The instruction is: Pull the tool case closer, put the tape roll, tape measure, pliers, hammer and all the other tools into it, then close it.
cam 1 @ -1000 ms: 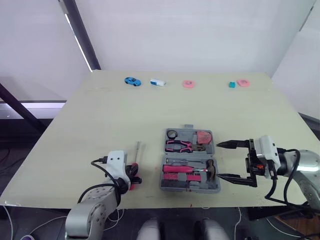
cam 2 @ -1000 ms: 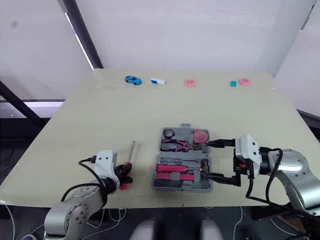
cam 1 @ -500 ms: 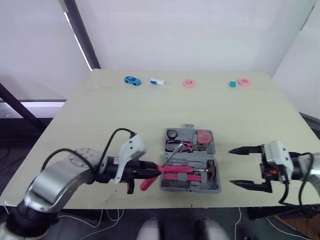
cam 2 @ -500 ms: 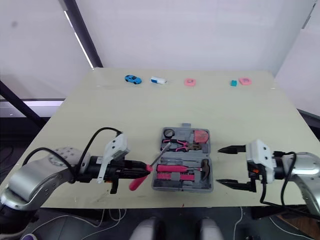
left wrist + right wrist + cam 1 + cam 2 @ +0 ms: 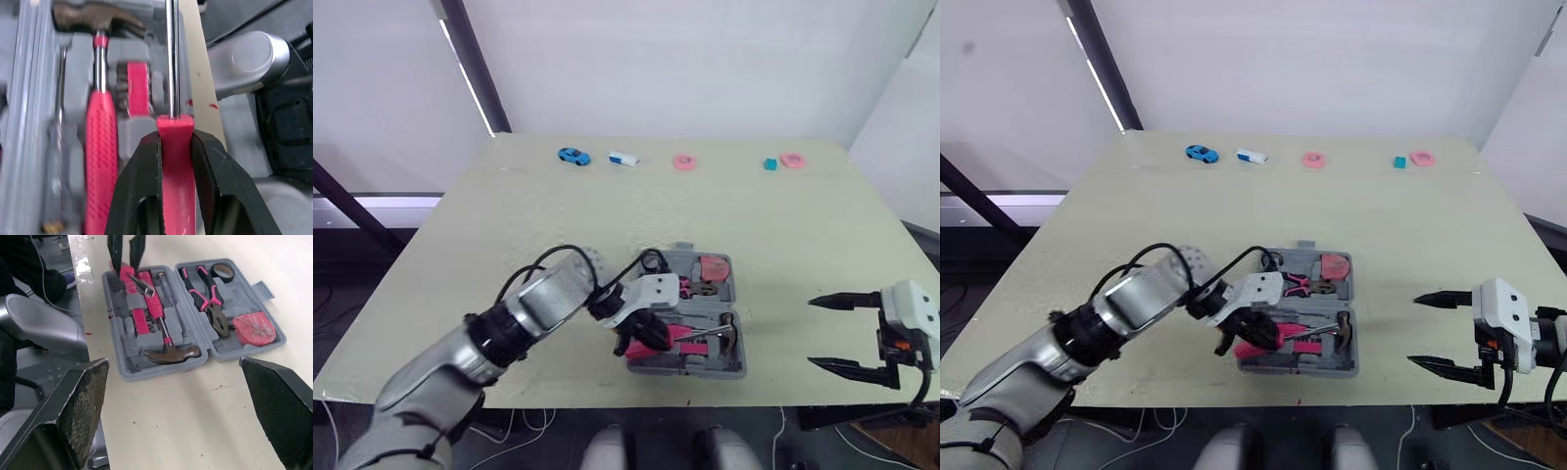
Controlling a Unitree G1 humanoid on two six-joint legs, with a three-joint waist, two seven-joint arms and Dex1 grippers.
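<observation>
Left pincer [image 5: 175, 139] clamped on red screwdriver [image 5: 171, 58], now brought over tool case [image 5: 239, 298].
Screwdriver is held above the near half, beside hammer [image 5: 100, 147]; right pincer [image 5: 811, 332], spread wide, has been drawn farther right.

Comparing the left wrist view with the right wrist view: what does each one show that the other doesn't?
Left wrist view: the grip up close, the left gripper shut on the red screwdriver handle, a finger on each side. Right wrist view: the pliers, tape roll and tape measure seated in the tool case, plus the open right gripper. Shared: the hammer, its half of the case, the screwdriver and left gripper.
</observation>
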